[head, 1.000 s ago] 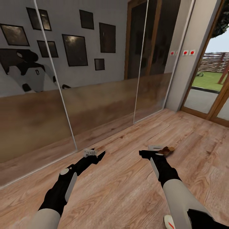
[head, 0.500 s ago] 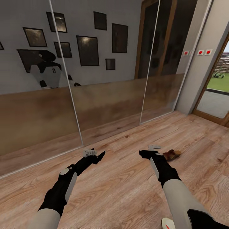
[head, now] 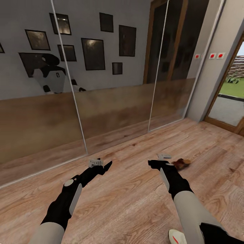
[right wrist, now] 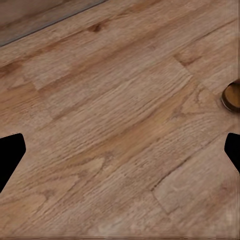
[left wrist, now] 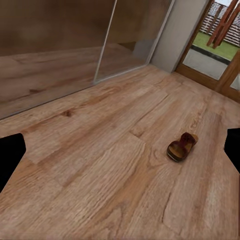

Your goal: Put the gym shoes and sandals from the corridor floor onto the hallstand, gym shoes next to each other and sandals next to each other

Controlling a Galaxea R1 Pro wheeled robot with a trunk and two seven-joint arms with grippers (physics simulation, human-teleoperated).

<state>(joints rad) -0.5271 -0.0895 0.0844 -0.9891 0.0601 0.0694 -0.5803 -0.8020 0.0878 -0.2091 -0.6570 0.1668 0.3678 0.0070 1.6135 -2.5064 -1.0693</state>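
Corridor floor (head: 128,200): warm brown wood-grain planking is being shown across the near and middle ground, running up to the wardrobe track on the left and to the doorway on the far right.

Mirrored sliding-door wardrobe (head: 112,84): tall mirrored panels are being shown along the far left side, standing on the floor; framed pictures (head: 92,53) and the robot's own white-and-black body (head: 52,76) are being reflected in them.

Glazed door (head: 230,98): a wooden-framed door is being shown at the far right, with lawn being seen through the glass.

Left arm (head: 66,200): a black forearm with a white upper section is being held out low over the floor, left of centre.

Right arm (head: 183,200): it is being held out likewise, right of centre.

Left gripper (head: 100,165): it is being held above bare planks with nothing between the fingers; in the left wrist view the two dark fingertips (left wrist: 10,155) are being shown wide apart at opposite edges.

Right gripper (head: 159,161): it is being held spread wide and empty over the floor, just to the left of the sandal.

Sandal (head: 180,163): one brown sandal is being shown lying on the floor just to the right of the right gripper, not touched by it; it is also being seen in the left wrist view (left wrist: 181,147), and its edge in the right wrist view (right wrist: 232,96).
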